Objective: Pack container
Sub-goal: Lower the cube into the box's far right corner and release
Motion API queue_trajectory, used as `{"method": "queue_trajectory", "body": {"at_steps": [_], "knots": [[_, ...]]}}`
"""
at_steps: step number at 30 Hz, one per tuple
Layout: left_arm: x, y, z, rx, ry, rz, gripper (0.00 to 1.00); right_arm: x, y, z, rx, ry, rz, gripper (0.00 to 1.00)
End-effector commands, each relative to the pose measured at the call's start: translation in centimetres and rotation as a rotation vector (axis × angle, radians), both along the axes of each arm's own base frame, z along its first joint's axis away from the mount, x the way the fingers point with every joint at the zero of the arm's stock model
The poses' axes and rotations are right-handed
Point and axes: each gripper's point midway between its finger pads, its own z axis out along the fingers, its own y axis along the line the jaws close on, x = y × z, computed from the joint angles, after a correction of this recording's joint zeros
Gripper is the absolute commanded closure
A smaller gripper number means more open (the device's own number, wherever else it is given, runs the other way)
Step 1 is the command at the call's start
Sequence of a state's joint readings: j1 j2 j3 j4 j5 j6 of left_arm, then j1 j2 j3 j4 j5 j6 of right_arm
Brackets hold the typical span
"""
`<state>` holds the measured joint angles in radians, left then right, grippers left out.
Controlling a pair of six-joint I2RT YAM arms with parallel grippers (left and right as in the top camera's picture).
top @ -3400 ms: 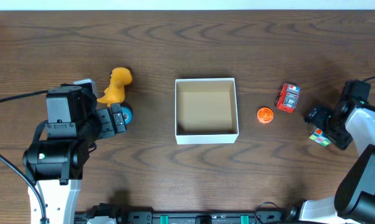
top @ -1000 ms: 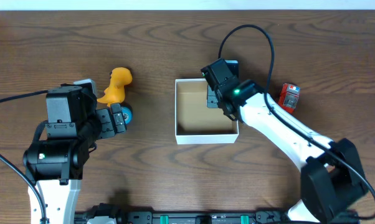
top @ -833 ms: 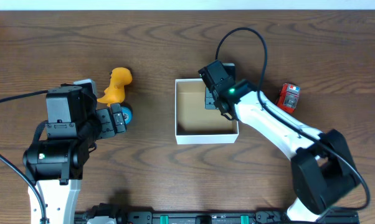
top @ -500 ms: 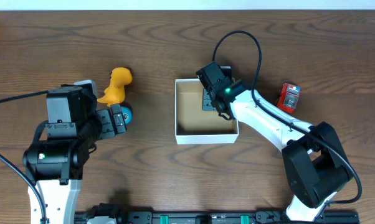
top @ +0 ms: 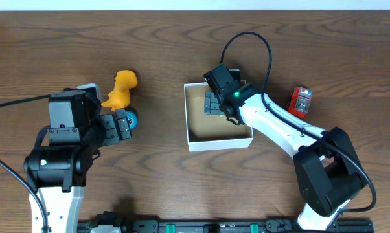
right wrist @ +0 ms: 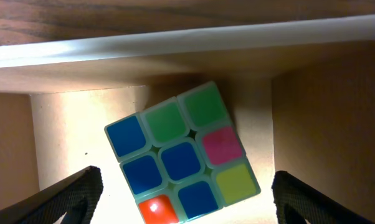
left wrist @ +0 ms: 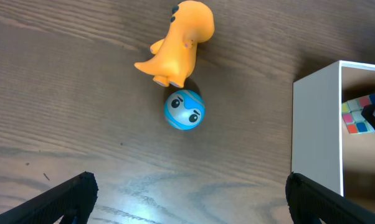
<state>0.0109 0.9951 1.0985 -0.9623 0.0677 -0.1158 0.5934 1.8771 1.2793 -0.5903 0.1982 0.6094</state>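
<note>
The container (top: 221, 144) is a square white-walled box with a brown inside, at mid-table. A multicoloured cube (top: 211, 103) lies on its floor near the back wall. My right gripper (top: 219, 96) hangs over it inside the box. In the right wrist view the cube (right wrist: 182, 152) lies between my open fingers (right wrist: 182, 199), which do not touch it, and the container's white rim (right wrist: 175, 43) runs across the top. My left gripper (top: 120, 123) is open and empty left of the box. The left wrist view shows its fingers (left wrist: 187, 199) wide apart over bare table, with the container's wall (left wrist: 315, 124) at the right.
An orange dinosaur (top: 122, 88) and a blue ball with a face (top: 131, 118) lie left of the box, by the left gripper. Both show in the left wrist view, the dinosaur (left wrist: 178, 43) above the ball (left wrist: 184, 110). A red toy car (top: 300, 101) lies right of the box.
The right arm came from the far right to the box with the cube. The cube now lies on the box floor. The box has shifted slightly right. The left arm has not moved.
</note>
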Motion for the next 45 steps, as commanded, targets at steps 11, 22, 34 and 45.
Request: {"method": "queue_trajectory", "body": {"at_steps": [11,22,34,45], "knots": [[0.3,0.1,0.4,0.013,-0.006,-0.001,0.02,1.5,1.7,5.8,0.013,-0.135,0.111,0.42],[0.3,0.1,0.4,0.013,-0.006,-0.001,0.02,-0.1,4.4,9.1,-0.004,-0.199,0.301,0.99],[0.3,0.1,0.4,0.013,-0.006,-0.001,0.02,-0.5,5.3,1.7,-0.065,-0.047,0.354,0.99],[0.3,0.1,0.4,0.013,-0.006,-0.001,0.02,1.3,5.0,-0.7,-0.084,-0.061,0.327,0.99]]}}
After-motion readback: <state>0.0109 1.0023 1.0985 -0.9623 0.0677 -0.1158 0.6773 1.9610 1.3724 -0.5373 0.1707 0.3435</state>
